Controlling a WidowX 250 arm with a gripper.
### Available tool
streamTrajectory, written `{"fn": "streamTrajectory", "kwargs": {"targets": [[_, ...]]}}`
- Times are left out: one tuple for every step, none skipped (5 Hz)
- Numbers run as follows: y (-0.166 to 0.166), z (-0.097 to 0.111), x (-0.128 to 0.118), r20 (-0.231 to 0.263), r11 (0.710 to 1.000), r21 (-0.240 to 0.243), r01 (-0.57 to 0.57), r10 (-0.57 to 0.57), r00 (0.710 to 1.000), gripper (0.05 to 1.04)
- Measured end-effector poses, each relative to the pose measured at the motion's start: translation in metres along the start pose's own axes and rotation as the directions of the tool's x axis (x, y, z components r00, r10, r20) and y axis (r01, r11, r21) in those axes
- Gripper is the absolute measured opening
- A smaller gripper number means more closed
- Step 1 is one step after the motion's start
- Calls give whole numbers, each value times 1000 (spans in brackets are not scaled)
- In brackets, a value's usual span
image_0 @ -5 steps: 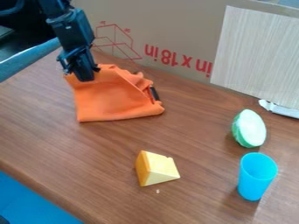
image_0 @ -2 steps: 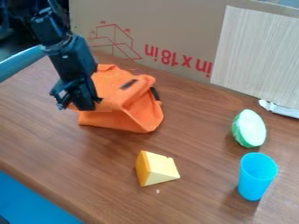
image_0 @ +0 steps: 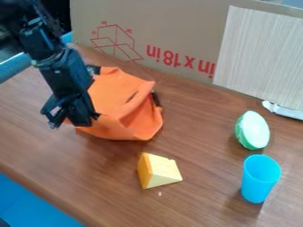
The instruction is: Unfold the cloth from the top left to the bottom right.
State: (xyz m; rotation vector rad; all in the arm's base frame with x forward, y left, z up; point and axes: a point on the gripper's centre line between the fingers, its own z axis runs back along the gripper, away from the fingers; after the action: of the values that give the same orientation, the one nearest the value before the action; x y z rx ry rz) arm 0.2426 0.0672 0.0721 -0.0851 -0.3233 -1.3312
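Yellow wedge (image_0: 158,171) on table (image_0: 198,133); upright blue cup (image_0: 259,181) near green-white piece (image_0: 254,131); white item (image_0: 285,111) behind, perhaps knife.

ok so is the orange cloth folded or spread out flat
Partly folded: the cloth bulges up in a loose fold on the side nearest the yellow cheese.

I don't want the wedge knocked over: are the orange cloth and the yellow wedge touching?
Apart: the camera view shows brown tabletop between the orange cloth and the yellow wedge.

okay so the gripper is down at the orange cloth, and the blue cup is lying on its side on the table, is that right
Not quite: the camera view shows the blue cup standing upright on the table. The gripper is indeed down at the orange cloth.
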Motion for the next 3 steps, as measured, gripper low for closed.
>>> {"fn": "streamTrajectory", "kwargs": {"targets": [[-17, -1, -2, -6, 1000, 2, -14, 14, 1000, 85], [-33, -9, -1, -37, 994, -26, -110, 109, 993, 85], [-53, -20, 10, -76, 980, 1, -201, 200, 977, 85]]}}
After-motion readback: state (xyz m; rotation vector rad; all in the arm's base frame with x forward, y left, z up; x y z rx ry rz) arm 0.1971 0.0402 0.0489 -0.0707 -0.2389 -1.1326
